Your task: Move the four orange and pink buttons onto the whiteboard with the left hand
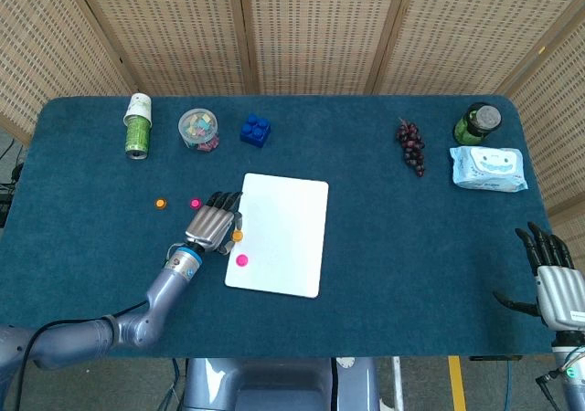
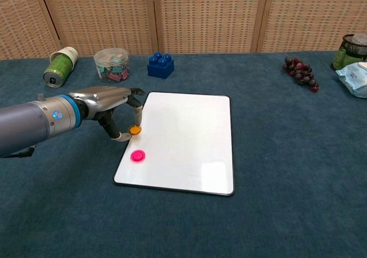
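Head view shows the left hand at the left edge of the flat white rectangular whiteboard, its fingers pinching a small round orange button just over that edge. A round pink button already lies on the whiteboard, near its left edge and close beneath the hand. Two more wait on the blue felt tabletop well to the left of the whiteboard — a second small orange button and a second small pink button, side by side. The right hand hovers far to the right of the whiteboard, fingers apart, holding nothing.

The risk lies in how close to the rim the held button is (the chest view puts it barely inside the dark border, and whether it touches the surface I cannot tell). Released here, it could land half on the frame and slide back onto the tabletop. Opening the fingers could also nudge the pink button beside them — carrying the held one further in first seems safer.
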Controlling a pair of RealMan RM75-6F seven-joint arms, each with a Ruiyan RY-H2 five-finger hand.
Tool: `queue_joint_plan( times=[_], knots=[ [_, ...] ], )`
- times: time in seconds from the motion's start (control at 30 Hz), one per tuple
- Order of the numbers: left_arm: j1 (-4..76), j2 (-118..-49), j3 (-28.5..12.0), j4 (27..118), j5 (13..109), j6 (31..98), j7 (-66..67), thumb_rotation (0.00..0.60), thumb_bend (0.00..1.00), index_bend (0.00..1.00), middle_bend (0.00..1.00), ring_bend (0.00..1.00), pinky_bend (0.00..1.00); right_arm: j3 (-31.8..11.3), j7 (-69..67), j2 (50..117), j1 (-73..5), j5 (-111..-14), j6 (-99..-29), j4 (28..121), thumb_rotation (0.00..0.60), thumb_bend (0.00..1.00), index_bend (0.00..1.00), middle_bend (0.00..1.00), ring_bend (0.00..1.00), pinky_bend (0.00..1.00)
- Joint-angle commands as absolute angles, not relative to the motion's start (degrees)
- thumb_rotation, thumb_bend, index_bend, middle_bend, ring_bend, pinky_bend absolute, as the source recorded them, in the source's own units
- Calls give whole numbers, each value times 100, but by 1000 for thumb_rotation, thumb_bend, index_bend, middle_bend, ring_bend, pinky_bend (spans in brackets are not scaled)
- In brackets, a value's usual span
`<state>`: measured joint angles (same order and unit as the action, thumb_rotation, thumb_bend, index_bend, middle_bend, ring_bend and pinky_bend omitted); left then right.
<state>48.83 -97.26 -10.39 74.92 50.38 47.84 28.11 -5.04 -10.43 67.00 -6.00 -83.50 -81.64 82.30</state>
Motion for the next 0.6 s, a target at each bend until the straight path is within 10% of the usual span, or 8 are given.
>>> queue_joint_plan(
  times=[0.03, 0.3, 0.6],
  knots=[
    [4936, -9759, -1040, 7454, 5007, 4728, 2783, 600, 383, 598, 0, 0, 0, -506, -1049, 6703, -599, -8339, -8156, 8223, 600, 0, 0, 0, 0, 0],
    [5018, -9892, -1007, 7333, 5052, 4671, 2686, 600, 376, 591, 0, 0, 0, -519, -1072, 6703, -596, -8304, -8144, 8203, 600, 0, 0, 0, 0, 0],
    [4997, -9797, -1019, 7459, 4958, 4790, 2696, 600, 354, 221, 0, 0, 0, -526, -1119, 6699, -595, -8306, -8148, 8174, 600, 0, 0, 0, 0, 0]
  ],
)
